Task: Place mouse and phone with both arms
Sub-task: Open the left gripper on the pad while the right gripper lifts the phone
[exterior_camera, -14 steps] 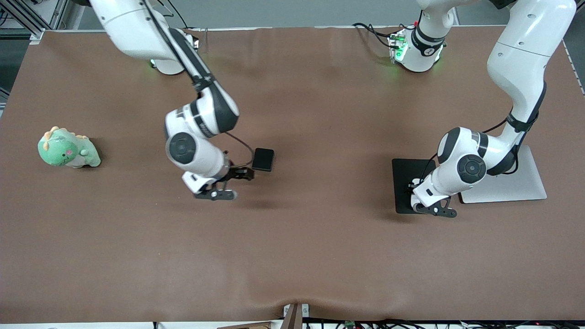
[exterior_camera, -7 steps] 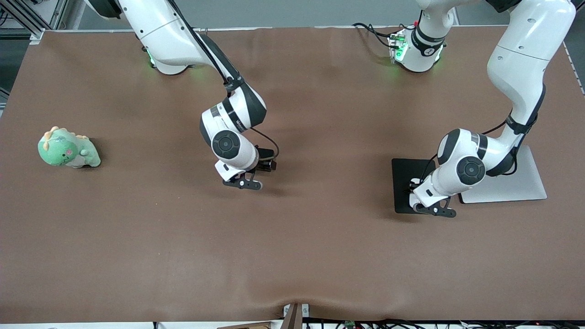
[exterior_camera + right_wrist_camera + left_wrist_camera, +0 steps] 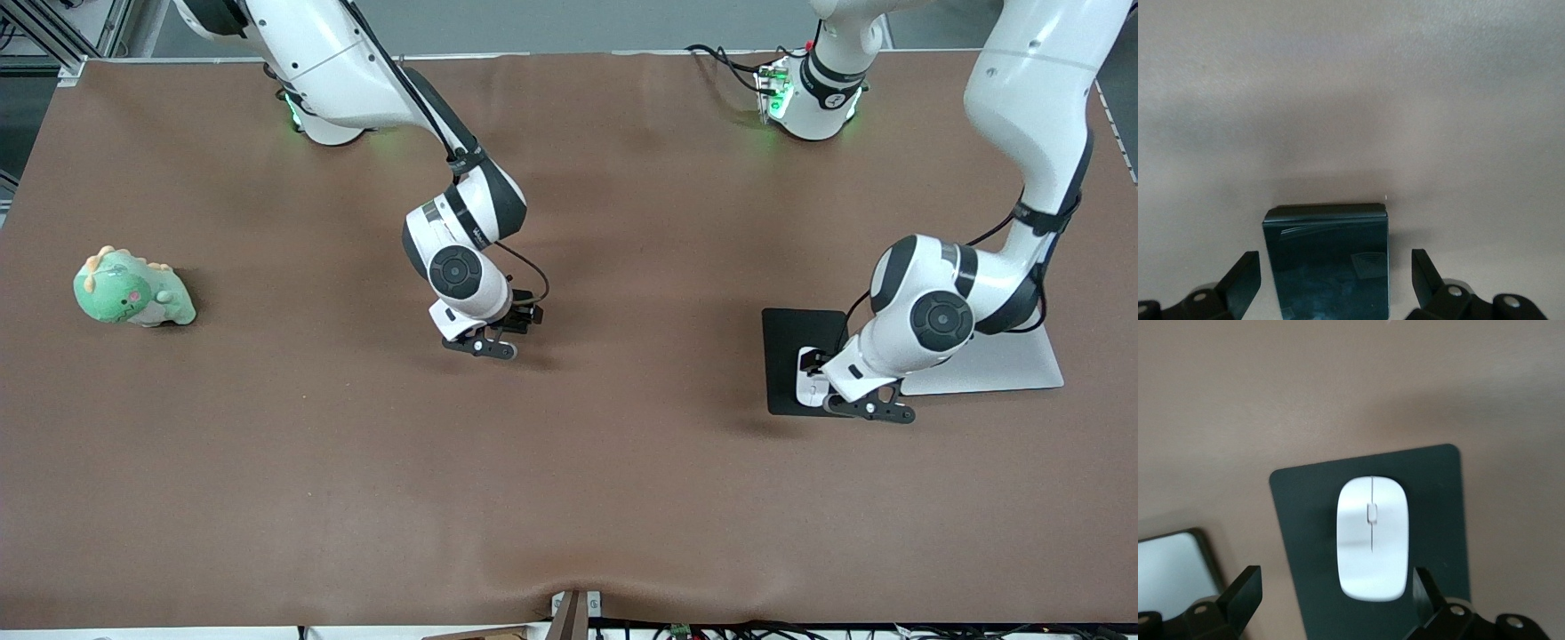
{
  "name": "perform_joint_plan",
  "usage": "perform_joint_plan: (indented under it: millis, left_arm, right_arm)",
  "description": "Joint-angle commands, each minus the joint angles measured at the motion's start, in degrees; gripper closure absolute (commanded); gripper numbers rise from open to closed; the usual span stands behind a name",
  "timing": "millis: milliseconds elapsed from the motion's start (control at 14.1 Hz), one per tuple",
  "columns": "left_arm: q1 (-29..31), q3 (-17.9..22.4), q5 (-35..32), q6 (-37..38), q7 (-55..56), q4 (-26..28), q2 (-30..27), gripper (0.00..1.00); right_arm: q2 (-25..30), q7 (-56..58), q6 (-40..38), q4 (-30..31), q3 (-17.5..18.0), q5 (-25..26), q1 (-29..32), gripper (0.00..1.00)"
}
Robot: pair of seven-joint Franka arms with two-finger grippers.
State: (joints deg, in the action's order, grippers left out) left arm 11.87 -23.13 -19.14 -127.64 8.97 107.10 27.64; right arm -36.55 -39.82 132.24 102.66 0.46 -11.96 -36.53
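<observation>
White arms (image 3: 925, 320) bent low, pincers apart

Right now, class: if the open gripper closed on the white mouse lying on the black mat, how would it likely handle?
The mouse looks glossy and rounded, so fingers might slip along its curved sides. It seems a stiff shell, unlikely to bend. Lying flat on the mat, it probably slides rather than rolls.
</observation>
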Motion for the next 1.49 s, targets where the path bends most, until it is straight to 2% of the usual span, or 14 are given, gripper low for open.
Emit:
perform_joint_plan:
  millis: [0,283,354,424,566,637,778,1132,1415]
  left_arm:
    - [-0.01,-1.92,-1.25,7.2,1.22,-0.22,-4.6,0.0]
    - [-1.49,-1.49,-0.03,15.22,0.7,-1.81,-10.22,0.0]
    - [-3.24,-0.44,1.54,15.66,0.7,-1.81,-11.1,0.0]
    - [-5.96,3.14,3.3,16.19,0.7,-1.81,-12.68,0.0]
    - [-10.62,9.39,6.38,16.37,0.0,-1.81,-15.76,0.0]
    - [-11.51,10.9,8.04,16.37,-0.09,-1.81,-17.08,0.0]
    - [-12.22,12.4,9.55,16.8,-0.09,-2.5,-18.49,0.0]
    - [-12.49,12.93,9.82,31.11,-3.86,-11.11,-19.19,0.0]
    - [-13.63,17.41,13.94,35.96,-8.25,-11.47,-21.92,0.0]
  right_arm:
    - [0.86,-1.57,3.36,2.63,-0.55,0.71,-1.26,0.0]
    - [0.6,-3.33,4.08,2.72,-0.55,0.71,-2.05,0.02]
    - [0.69,-3.33,3.99,2.81,-0.55,0.71,-1.97,0.26]
    - [0.69,-3.33,3.99,2.98,-0.47,0.71,-1.97,0.54]
    - [0.77,-3.33,4.08,2.99,-0.47,0.71,-1.88,0.69]
    - [0.77,-3.33,4.08,2.99,-0.55,0.71,-1.79,0.7]
    - [0.95,-3.33,3.73,2.9,-0.47,0.71,-1.53,1.0]
    - [4.63,-2.72,-3.38,2.28,-0.46,0.71,3.21,1.0]
    - [5.52,-1.14,-4.45,4.03,-0.64,0.71,6.73,1.0]
